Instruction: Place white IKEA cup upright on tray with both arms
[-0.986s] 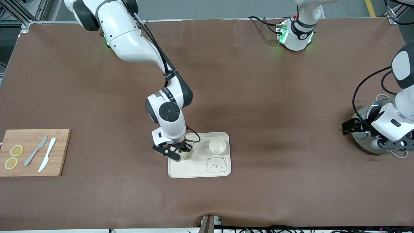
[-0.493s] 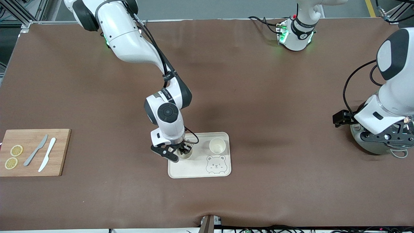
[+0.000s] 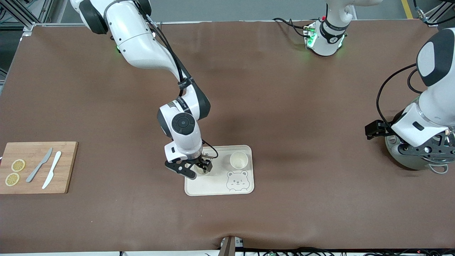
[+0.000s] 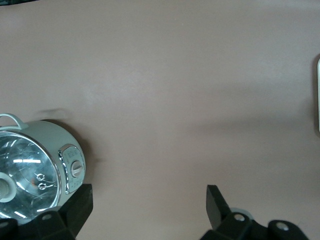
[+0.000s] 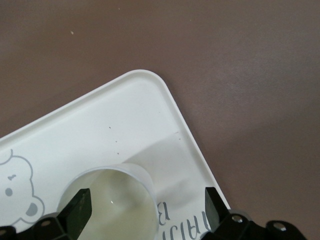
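At the right arm's end of the worktop (image 3: pixel 106 220) lay a wooden cutting board (image 3: pixel 67 167) with 2 lemon slices (image 3: pixel 17 165) and 2 knives (image 3: pixel 39 165). The right tool (image 3: pixel 199 167) was low over the cream tray (image 3: pixel 199 186), its fingers (image 5: pixel 75 210) spread wide, one over a white cup's (image 5: pixel 115 205) mouth and one well clear, gripping nothing. A 2nd cup (image 3: pixel 238 159) stood upright on the tray, above the bear face (image 3: pixel 237 180). The left tool (image 4: pixel 145 210) hung wide open and empty beside a glass-lidded cooker (image 4: pixel 30 175).
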Motion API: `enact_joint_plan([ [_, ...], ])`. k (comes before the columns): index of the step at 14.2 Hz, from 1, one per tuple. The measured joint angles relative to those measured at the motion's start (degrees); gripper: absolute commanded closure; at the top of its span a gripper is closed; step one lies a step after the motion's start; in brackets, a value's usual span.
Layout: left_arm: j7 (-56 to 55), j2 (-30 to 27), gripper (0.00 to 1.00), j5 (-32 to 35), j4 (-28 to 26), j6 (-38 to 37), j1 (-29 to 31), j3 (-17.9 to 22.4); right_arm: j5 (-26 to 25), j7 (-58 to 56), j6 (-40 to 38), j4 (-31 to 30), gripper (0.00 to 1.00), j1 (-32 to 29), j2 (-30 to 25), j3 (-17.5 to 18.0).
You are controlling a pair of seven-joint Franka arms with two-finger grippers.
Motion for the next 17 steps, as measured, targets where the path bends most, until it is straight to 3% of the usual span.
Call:
enact_joint_plan([
  [5, -4.4, -2.3, 0.0, -0.33, 0.0, -5.33, -0.26, -1.79, 0.01, -5.04, -13.68, 1.39, 0.0, -0.09, -6.32, -0.27],
  [13, -4.07, -5.51, 0.0, -0.41, -3.38, -5.62, -0.33, -3.55, 0.06, -11.61, -47.59, 2.18, 0.0, -0.17, -29.45, -0.24],
  [17, -4.07, -5.59, 0.0, -0.41, -3.57, -5.3, -0.26, -3.61, 0.02, -19.63, -56.2, 1.57, 0.0, -1.83, -39.12, -0.49],
])
